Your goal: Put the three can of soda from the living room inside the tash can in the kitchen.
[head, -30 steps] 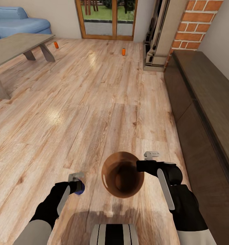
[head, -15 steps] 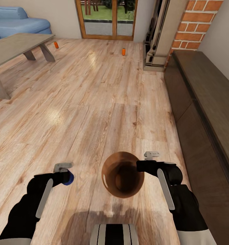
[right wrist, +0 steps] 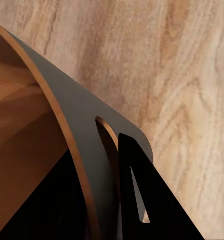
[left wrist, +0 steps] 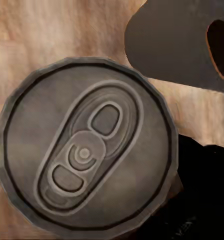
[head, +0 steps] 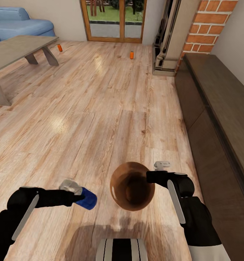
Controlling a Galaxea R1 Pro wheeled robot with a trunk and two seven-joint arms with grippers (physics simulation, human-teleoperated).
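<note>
Nearest the robot, the left gripper (head: 80,197) holds one can (head: 86,199) tipped on its side, low over the wood floor (head: 100,108). In the head view this can looks blue with a silver-grey end; the left wrist view shows its grey top (left wrist: 87,150) with the pull tab, close to the camera. The fingers are closed against the can's sides, pinching it. Just beside it stands the single trash can (head: 132,186), a round brown bin with its mouth open toward the camera and a smooth brown inside. The held can is left of the bin's rim, near it but apart.

The right gripper (head: 151,177) clamps the bin's right rim; in the right wrist view one dark finger (right wrist: 151,200) lies against the outside of the bin wall (right wrist: 67,105), with the rim running between the fingers.

Farther off, two orange soda cans stand upright on the floor: one (head: 131,55) before the glass doors (head: 112,20), the other (head: 59,48) just beyond the far end of the one coffee table (head: 16,50). That makes three cans counted. A blue sofa (head: 16,23) sits behind the table, a brick fireplace (head: 209,25) at the far right, and a long dark cabinet (head: 219,119) along the right wall.
</note>
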